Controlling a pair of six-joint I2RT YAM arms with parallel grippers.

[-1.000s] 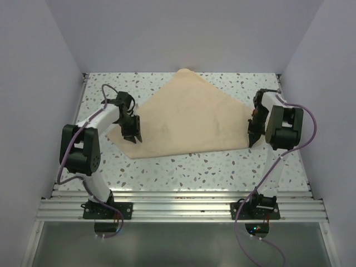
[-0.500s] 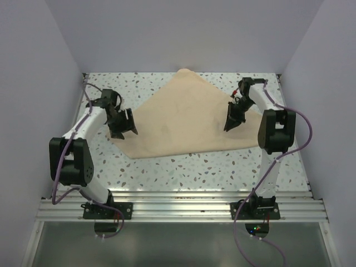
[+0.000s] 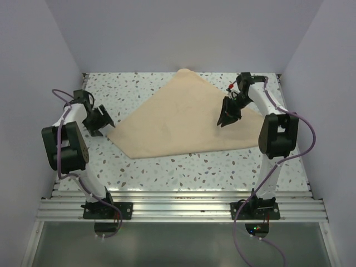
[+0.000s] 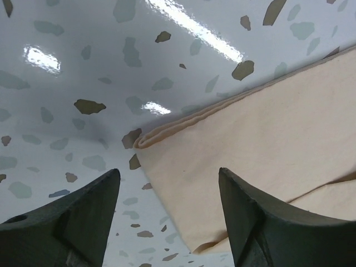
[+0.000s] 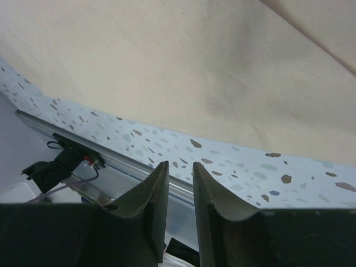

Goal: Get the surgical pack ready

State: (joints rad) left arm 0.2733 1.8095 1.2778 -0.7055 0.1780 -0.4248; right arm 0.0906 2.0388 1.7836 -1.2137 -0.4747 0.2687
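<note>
Tan wrap sheet (image 3: pixel 183 119) lies folded mid-bench (image 3: pixel 222 167) — left pincer (image 4: pixel 167 175) spread wide just off its left corner, right pincer (image 5: pixel 179 164) barely parted above its right part.

Wrap sheet (image 4: pixel 267 144) mostly beyond both wrist views' edges; its layering perhaps indistinct.

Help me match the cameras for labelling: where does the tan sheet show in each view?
Top external: the tan sheet lies mid-table, reaching the back edge.
Left wrist: the sheet fills the right half, its folded corner near centre.
Right wrist: the sheet covers the upper part.
Shared landmark: the speckled table bordering the sheet in all three.
</note>
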